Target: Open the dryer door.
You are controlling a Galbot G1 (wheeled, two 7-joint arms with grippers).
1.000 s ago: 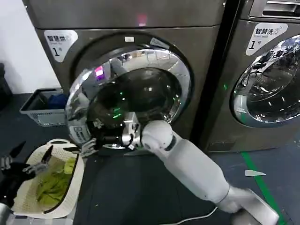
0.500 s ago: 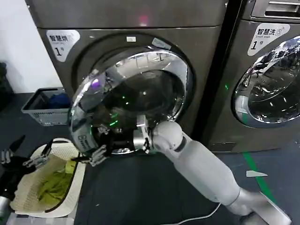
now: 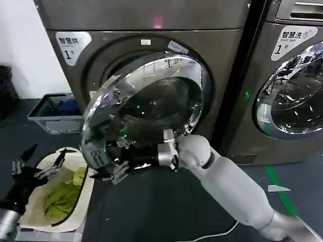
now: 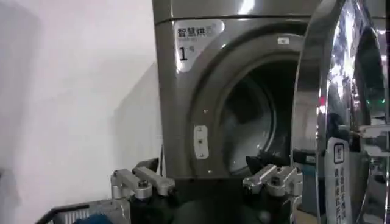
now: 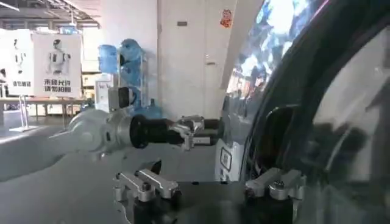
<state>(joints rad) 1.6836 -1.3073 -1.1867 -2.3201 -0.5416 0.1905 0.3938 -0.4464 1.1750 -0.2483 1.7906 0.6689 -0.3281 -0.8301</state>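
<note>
head view: dryer [image 3: 151, 30] dead ahead, its door [image 3: 146, 113] part-swung, right gripper [image 3: 115, 172] spread open at the door's lower rim, gripping nothing; left gripper [image 3: 38, 164] open over laundry basket [image 3: 83, 189]; next, likely push door wider.

So the dryer [image 3: 151, 60] has its round chrome-rimmed door [image 3: 146, 113] swung partway out, the dark drum mouth showing behind its upper left edge. The right gripper [image 3: 117, 173] sits at the door's lower left rim with its jaws spread, the rim just above and beside them. The white right arm runs off toward the lower right. The left gripper [image 3: 38, 162] hangs well apart to the left, jaws wide, right over a white laundry basket [image 3: 81, 199] of green clothes [image 3: 60, 194]. A second machine [image 3: 287, 85] stands just to the right of the dryer.
</note>
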